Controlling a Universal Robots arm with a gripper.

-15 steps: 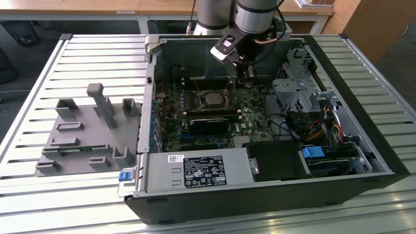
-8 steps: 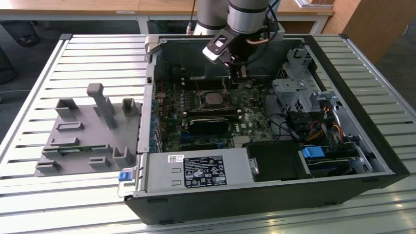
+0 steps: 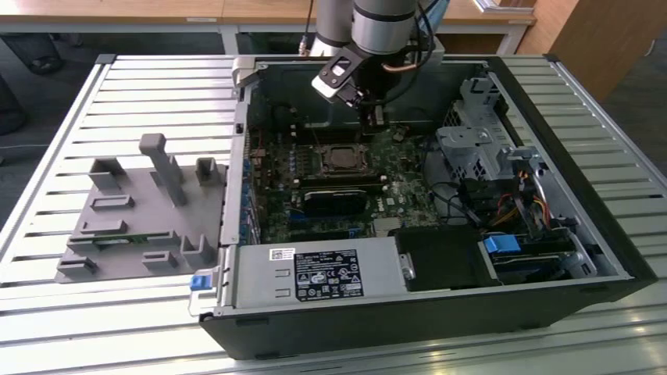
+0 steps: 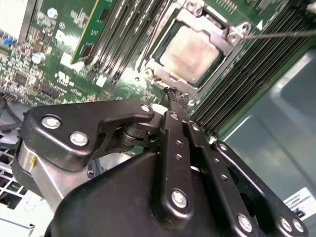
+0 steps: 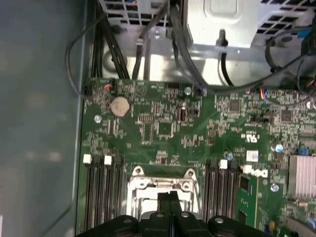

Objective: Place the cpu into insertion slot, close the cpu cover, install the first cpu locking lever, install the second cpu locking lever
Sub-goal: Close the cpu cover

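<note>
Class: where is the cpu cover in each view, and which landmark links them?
Exterior view: the cpu cover on the motherboard, beside the gripper.
Second wrist view: cpu cover framing the cpu, just beyond the shut jaws.
First wrist view: cpu cover between black memory slots, behind the jaws.
Shared landmark: the gripper.

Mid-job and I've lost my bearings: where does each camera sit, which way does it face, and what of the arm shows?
Exterior view: off the arm, high, looking down into the open computer case; the arm and tool hang by the insertion slot.
First wrist view: on the wrist, looking along the shut tool onto the green board and cpu cover.
Second wrist view: on the wrist, looking slantwise past the tool's black links at the cpu.
Shared: both wrist views show the tool's tip at the cover's edge.
</note>
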